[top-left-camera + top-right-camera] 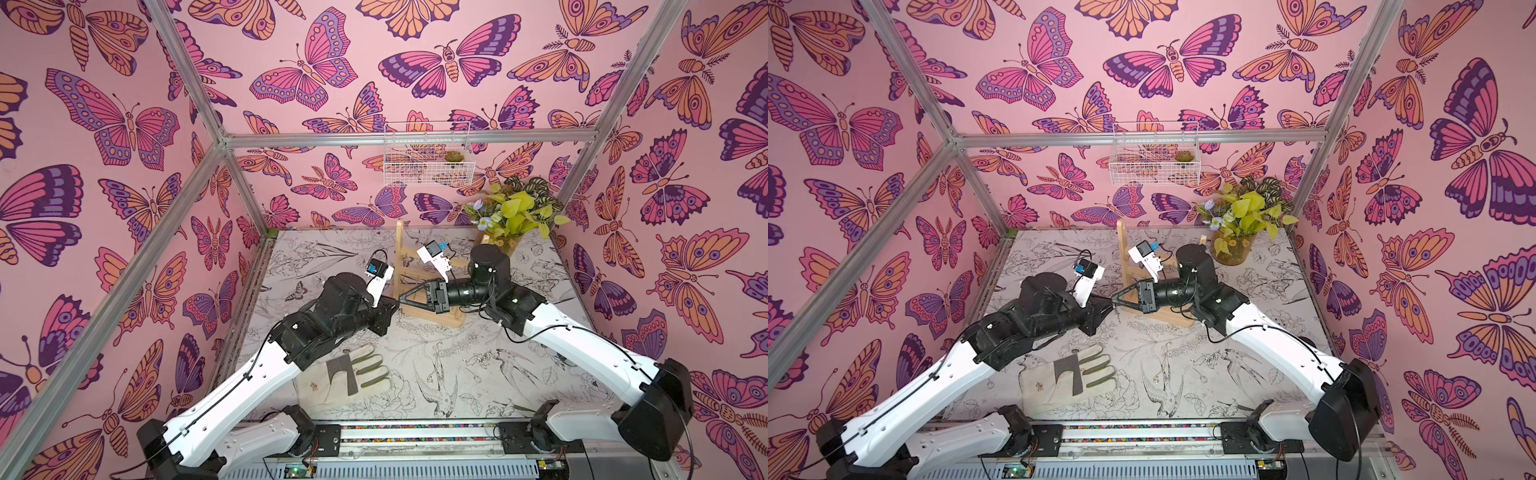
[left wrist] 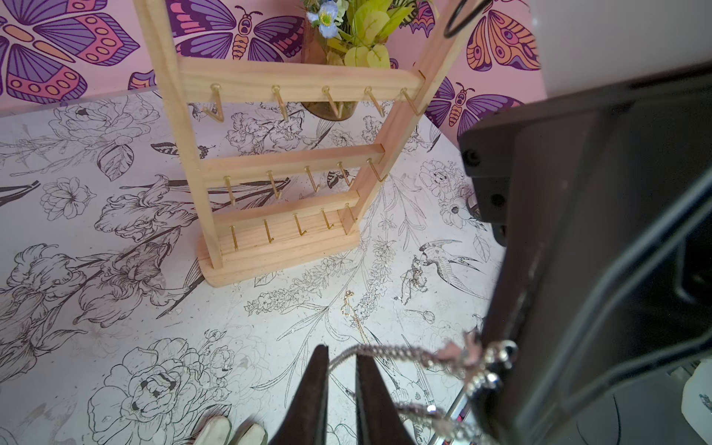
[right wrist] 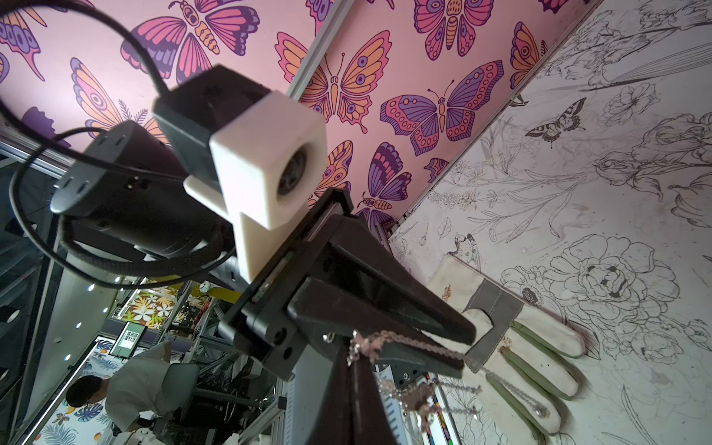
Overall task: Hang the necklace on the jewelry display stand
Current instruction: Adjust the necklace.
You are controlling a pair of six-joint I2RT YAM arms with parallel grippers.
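Note:
The jewelry display stand (image 1: 399, 249) (image 1: 1121, 253) (image 2: 293, 73) is light wood with three crossbars of gold hooks. It stands at the back middle of the table, and every hook that shows is bare. In the air in front of its base, my two grippers meet tip to tip. My right gripper (image 1: 402, 298) (image 3: 354, 341) is shut on the necklace (image 2: 385, 351) (image 3: 408, 341), a silver chain, beside its pink charm (image 2: 458, 352). My left gripper (image 1: 395, 306) (image 2: 342, 356) (image 3: 468, 352) is open by a narrow gap, and the chain runs through that gap. The rest of the chain hangs below.
A pale work glove (image 1: 345, 374) (image 3: 531, 346) lies at the front left. Other small jewelry (image 2: 352, 308) (image 1: 484, 359) is scattered on the flower-print table. A vase of plants (image 1: 515, 216) fills the back right corner. A white wire basket (image 1: 428, 164) hangs on the back wall.

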